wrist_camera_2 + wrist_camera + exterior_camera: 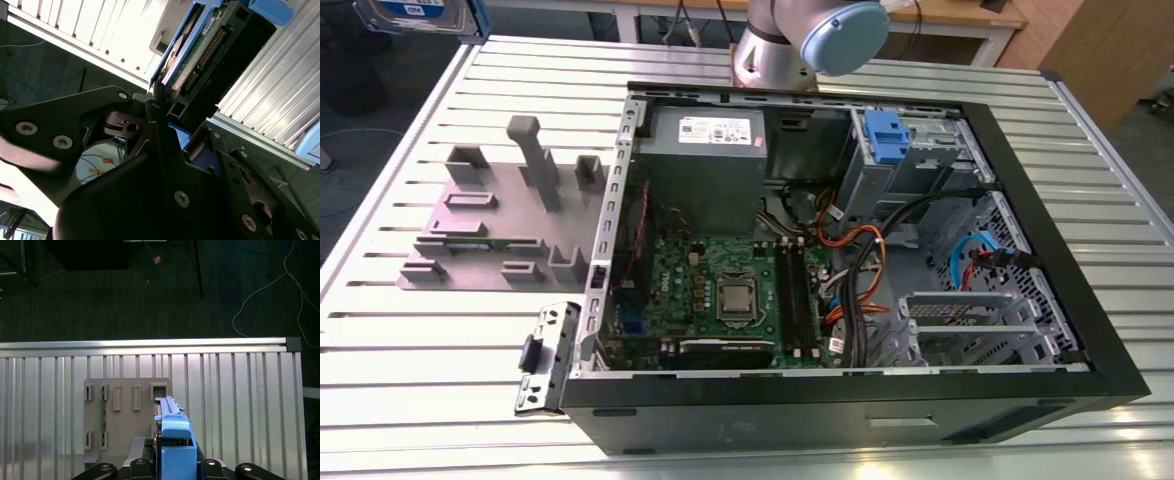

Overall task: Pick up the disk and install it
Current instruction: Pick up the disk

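The disk (173, 432), edge-on in its blue caddy, is clamped between the closed fingers of the end effector (175, 117). It is held above the ribbed tabletop (250, 400) and a grey slotted fixture (125, 415). In the exterior view the disk is at the upper left, well apart from the open computer case (854, 250).

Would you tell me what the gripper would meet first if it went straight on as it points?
Probably the grey slotted holder plate on the ribbed metal table: in the first wrist view it lies beyond the blue-framed silver disk the gripper clamps, though depth is unclear.
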Motion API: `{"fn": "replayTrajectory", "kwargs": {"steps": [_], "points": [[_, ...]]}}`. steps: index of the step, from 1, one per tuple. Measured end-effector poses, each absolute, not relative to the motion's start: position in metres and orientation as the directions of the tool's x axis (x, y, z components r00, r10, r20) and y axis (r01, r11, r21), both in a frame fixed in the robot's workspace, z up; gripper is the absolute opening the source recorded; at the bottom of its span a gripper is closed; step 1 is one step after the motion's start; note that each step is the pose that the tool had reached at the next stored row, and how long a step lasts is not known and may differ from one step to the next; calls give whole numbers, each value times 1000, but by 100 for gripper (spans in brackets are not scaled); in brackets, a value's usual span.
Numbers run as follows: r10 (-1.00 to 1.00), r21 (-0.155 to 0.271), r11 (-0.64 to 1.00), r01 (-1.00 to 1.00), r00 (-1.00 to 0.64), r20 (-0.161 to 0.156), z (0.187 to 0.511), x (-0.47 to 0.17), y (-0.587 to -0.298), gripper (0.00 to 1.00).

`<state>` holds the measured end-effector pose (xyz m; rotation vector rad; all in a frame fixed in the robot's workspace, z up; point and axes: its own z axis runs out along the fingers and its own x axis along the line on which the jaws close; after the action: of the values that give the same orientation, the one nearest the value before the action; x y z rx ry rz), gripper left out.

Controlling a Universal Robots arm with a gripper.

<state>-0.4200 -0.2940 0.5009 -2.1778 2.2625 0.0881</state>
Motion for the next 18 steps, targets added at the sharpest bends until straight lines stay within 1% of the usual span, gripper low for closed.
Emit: {"fn": "replayTrajectory", "kwargs": {"steps": [18], "points": [[-999, 40, 37, -998, -39, -38, 505, -419, -295, 36]]}}
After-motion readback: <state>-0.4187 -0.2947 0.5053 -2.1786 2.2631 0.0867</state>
